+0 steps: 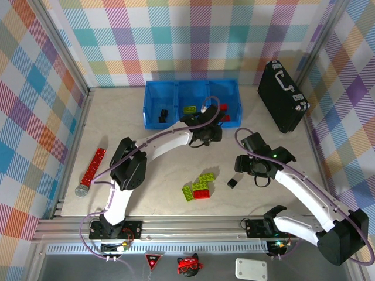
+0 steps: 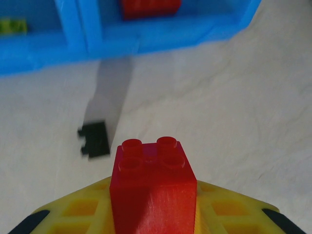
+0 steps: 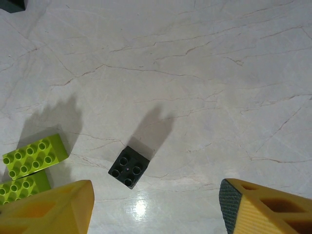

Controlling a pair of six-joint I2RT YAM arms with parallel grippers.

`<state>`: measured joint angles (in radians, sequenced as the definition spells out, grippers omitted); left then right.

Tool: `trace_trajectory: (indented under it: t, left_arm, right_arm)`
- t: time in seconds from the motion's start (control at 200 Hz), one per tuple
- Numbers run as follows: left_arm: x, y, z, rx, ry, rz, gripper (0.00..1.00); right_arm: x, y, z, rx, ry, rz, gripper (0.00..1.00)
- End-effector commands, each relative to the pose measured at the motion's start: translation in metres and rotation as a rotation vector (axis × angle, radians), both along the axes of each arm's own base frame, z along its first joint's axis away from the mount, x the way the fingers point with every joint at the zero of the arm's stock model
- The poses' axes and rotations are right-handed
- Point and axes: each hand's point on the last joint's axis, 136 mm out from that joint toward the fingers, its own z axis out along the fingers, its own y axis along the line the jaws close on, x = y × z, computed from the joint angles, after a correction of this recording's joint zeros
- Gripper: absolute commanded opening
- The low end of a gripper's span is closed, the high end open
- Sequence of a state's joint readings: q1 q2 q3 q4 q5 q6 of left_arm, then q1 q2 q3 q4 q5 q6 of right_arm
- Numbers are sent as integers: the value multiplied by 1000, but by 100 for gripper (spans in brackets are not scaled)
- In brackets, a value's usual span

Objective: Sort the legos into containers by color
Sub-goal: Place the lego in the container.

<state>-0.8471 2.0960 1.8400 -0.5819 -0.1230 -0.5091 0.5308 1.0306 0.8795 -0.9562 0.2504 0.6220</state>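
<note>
**Left gripper [image 1: 212, 123] clenched on a red brick [image 2: 152, 180] just short of the bins [image 2: 170, 36]; right gripper [image 3: 156, 207] spread above a black brick [image 3: 129, 167].**
In the left wrist view, the compartment already holding red lies straight ahead at upper centre, with its near wall still between it and the held brick. In the right wrist view, the black brick is square and turned cornerwise. It lies on the table between the released jaws, slightly left of centre, and the right arm is the nearer one.

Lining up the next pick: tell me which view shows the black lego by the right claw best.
Right wrist view: the black lego lies close, just ahead of the open right claw, four studs sharp. The top external view shows the lego as a small dark block near that claw.
</note>
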Motion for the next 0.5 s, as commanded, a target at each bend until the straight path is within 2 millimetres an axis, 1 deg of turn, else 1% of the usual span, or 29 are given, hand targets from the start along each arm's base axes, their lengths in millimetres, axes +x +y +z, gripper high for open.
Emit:
trace_trajectory:
  t: [0.0,0.095,0.185,0.325,0.495]
  left_arm:
    - [30,-20,34,-36,-141,-53,34]
    - [51,-27,45,-34,-200,-43,35]
    - [68,-30,51,-21,-247,-17,35]
    - [91,-28,50,29,-315,44,35]
    - [114,-25,38,78,-401,105,35]
  right_arm:
    - [-2,-4,12,2,-13,-22,70]
    - [-3,-6,13,-2,-14,-21,69]
    - [-5,-7,14,-5,-11,-18,69]
    - [-8,-7,15,0,-9,-17,69]
    - [-10,-8,13,3,-6,-21,68]
